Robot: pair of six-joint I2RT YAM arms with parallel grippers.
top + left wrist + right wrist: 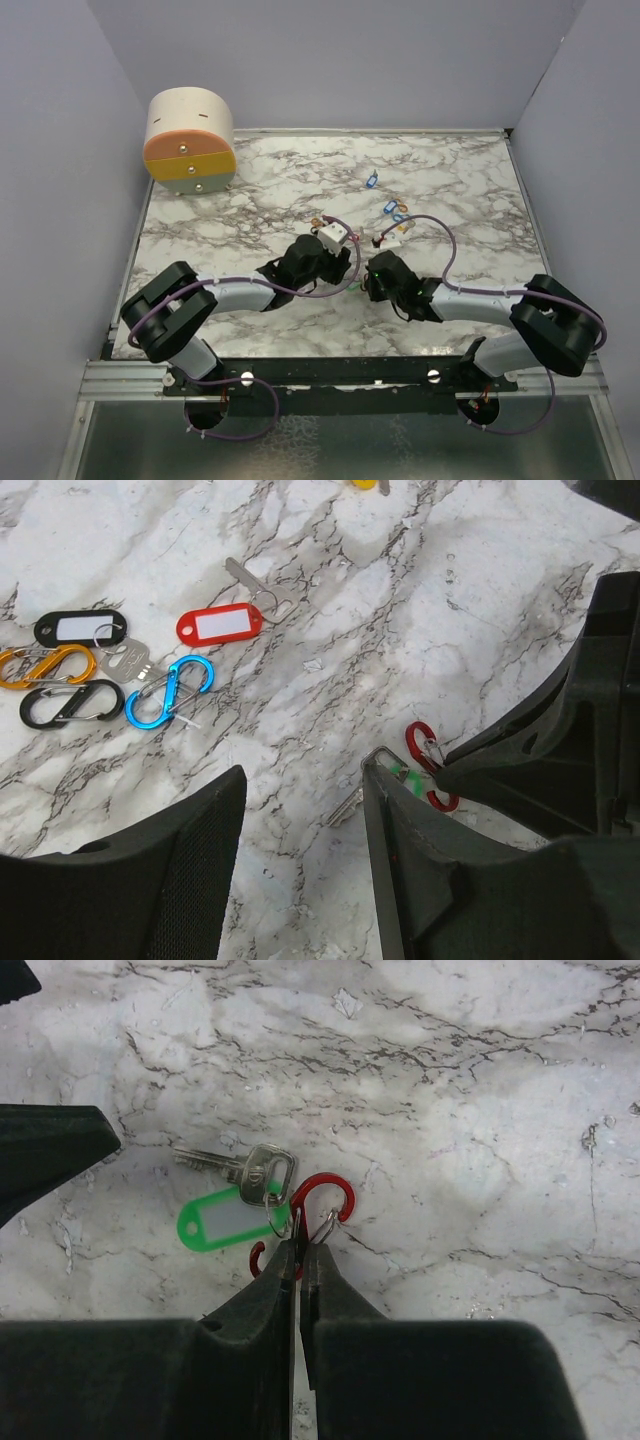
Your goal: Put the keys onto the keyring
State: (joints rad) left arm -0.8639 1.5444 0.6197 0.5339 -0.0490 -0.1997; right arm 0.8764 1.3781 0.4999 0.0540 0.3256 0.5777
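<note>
The green key tag [213, 1223] is lying flat on the marble table [250, 190], joined by a small split ring to a silver key [240, 1165] that is pointing toward ten o'clock in the right wrist view. The red carabiner [325, 1200], serving as the keyring, is sitting just beside it at three o'clock, touching or nearly touching that small ring.

The right gripper [300, 1250] is clenching the carabiner's near loop from six o'clock, jaws pressed together on the thin wire. It is probably pinning the clip steady so its free end is facing the tag's ring.

The left gripper [302, 770] is hovering with fingers parted and nothing between them, its right finger just beside the silver key. It seems to be lining up to take the tag or key and guide the ring onto the clip.

Further out, at ten o'clock in the left wrist view, a red tag [218, 623], a blue carabiner [170, 692], a black carabiner [70, 702], an orange carabiner [45, 665] and a black tag [80, 628] are waiting well apart from the work.
</note>
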